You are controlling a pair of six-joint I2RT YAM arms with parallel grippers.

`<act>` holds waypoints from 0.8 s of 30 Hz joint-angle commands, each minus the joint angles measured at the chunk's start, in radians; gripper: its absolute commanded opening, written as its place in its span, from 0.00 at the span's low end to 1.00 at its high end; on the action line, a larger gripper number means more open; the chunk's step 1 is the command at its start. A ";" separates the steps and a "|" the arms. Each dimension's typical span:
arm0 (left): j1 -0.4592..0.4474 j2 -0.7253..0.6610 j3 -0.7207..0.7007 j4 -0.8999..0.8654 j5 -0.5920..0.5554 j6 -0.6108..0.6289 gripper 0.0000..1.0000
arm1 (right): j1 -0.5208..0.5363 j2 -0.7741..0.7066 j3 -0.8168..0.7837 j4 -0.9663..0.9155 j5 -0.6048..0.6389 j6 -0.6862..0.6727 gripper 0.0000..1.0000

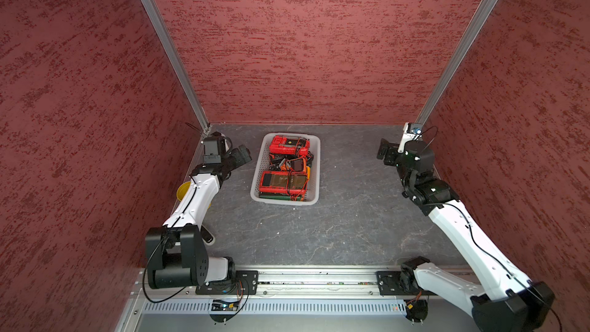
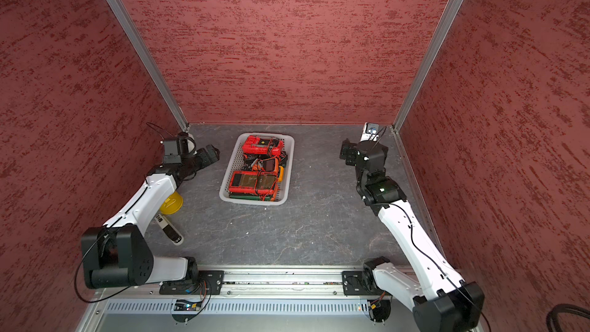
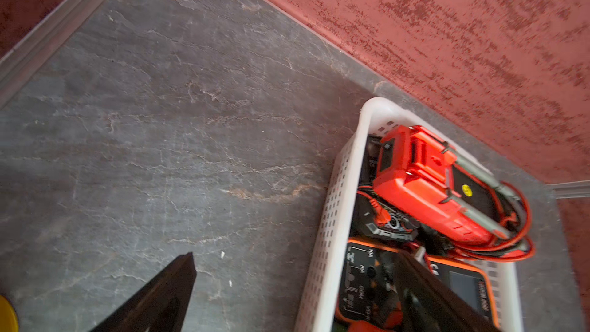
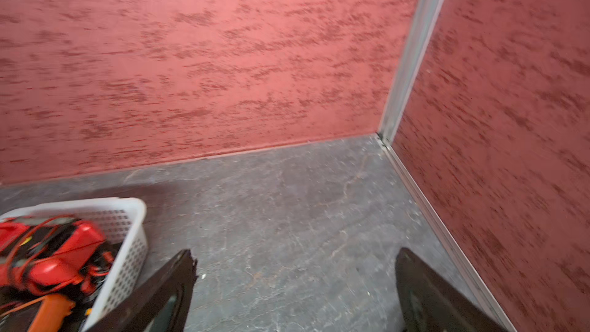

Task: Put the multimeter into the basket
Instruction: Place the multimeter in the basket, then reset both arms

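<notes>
Left gripper (image 1: 241, 154) and right gripper (image 1: 384, 153) are both wide open and empty, standing off either side of the basket (image 1: 259, 172), probably to stay clear. The multimeters are all inside it: rear red multimeter (image 1: 289, 145), orange multimeter (image 1: 297, 165), front red multimeter (image 1: 282, 182), with leads (image 3: 517, 245) tangled on top. None on the table (image 1: 319, 234), so the task looks done. Yellow cup (image 2: 172, 203) sits under the left arm.

Both top views are looking down from high over the front rail (image 1: 319, 279) at six o'clock, sharing the table (image 1: 351, 218). The left wrist camera is closely facing the basket (image 3: 332, 218) at twelve o'clock; the right wrist camera is facing the two o'clock corner (image 4: 381, 137), catching the basket's edge.
</notes>
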 commanded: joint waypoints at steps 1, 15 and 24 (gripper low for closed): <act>0.006 0.031 -0.028 0.129 -0.026 0.156 1.00 | -0.056 0.056 -0.025 -0.025 0.060 0.080 0.99; 0.031 0.083 -0.295 0.711 0.059 0.339 1.00 | -0.170 0.188 -0.159 0.198 0.160 0.064 0.99; 0.035 0.048 -0.314 0.680 0.076 0.364 1.00 | -0.177 0.208 -0.246 0.288 0.174 0.073 0.99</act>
